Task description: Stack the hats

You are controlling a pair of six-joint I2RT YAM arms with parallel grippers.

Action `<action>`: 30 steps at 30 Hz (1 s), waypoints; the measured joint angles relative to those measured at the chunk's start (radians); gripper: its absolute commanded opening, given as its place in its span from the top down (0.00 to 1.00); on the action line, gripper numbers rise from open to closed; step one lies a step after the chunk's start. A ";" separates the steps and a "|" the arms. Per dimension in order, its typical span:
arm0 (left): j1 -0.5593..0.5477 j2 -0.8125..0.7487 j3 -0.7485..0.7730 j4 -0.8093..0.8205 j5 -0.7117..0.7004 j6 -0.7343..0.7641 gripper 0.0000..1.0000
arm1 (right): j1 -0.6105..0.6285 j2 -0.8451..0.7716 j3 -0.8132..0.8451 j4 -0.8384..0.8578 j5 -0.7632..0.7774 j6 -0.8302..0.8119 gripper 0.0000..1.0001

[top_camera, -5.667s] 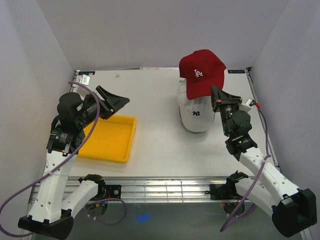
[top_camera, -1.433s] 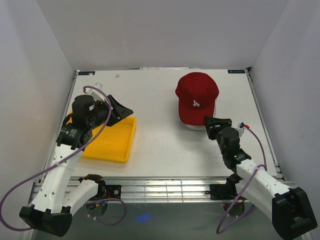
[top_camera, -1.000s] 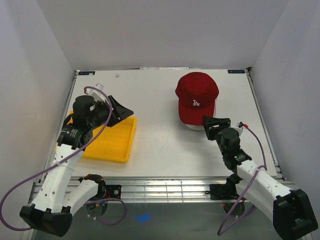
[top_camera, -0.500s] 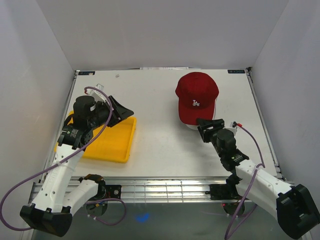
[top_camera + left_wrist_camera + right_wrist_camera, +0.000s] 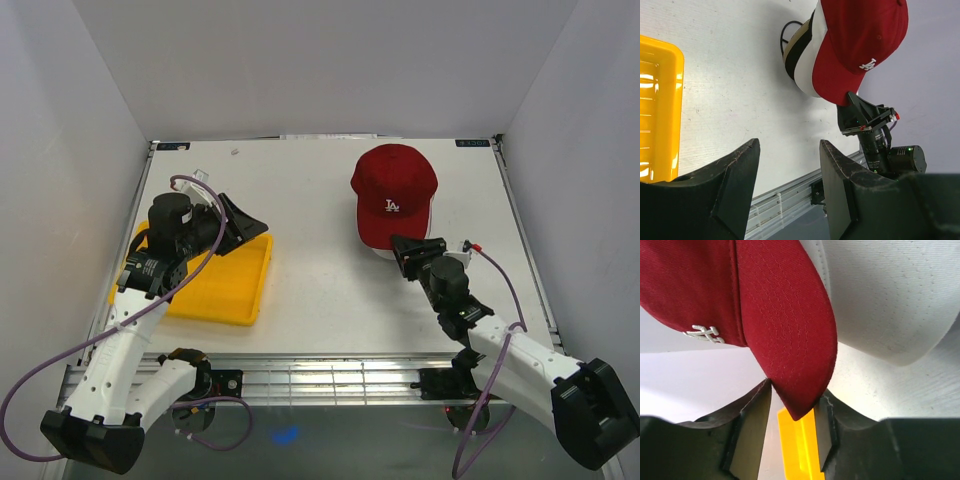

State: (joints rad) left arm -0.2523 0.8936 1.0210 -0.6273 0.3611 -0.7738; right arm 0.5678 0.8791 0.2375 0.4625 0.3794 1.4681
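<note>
Top view: the red cap [image 5: 393, 190] sits on the pile at the far right of the worktop [image 5: 320, 190]; seconds ago it hung lifted above it. The right claw [image 5: 418, 246] has slid left to the brim's front tip. The left claw [image 5: 246, 224] hovers over the yellow tray [image 5: 215, 290], barely shifted. Left wrist: jaws spread, empty; red lies over the white cap [image 5: 804, 70], black cap [image 5: 796, 50] and tan cap [image 5: 787, 51]. Right wrist: fingers [image 5: 752, 425] flank the brim tip; can't tell if they pinch it.

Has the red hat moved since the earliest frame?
Yes. The red hat dropped nearer from the far edge of the table and now covers the white hat.
</note>
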 measured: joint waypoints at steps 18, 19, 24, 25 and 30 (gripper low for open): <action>0.000 0.000 -0.016 0.000 -0.001 0.012 0.39 | -0.027 -0.108 0.002 -0.067 0.035 0.035 0.92; 0.000 0.000 -0.016 -0.001 -0.001 0.013 0.39 | -0.035 -0.107 0.002 -0.069 0.029 0.042 0.92; 0.000 0.000 -0.018 -0.001 -0.002 0.017 0.39 | -0.086 -0.084 -0.006 -0.070 -0.015 0.071 0.92; 0.000 0.000 -0.019 -0.001 -0.002 0.018 0.39 | -0.097 -0.076 -0.006 -0.069 -0.024 0.073 0.92; 0.000 0.000 -0.023 -0.002 -0.003 0.019 0.39 | -0.145 -0.039 -0.002 -0.069 -0.072 0.077 0.92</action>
State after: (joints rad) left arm -0.2523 0.8932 0.9981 -0.6289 0.3580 -0.7547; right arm 0.4229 0.8406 0.2359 0.3935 0.3077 1.5452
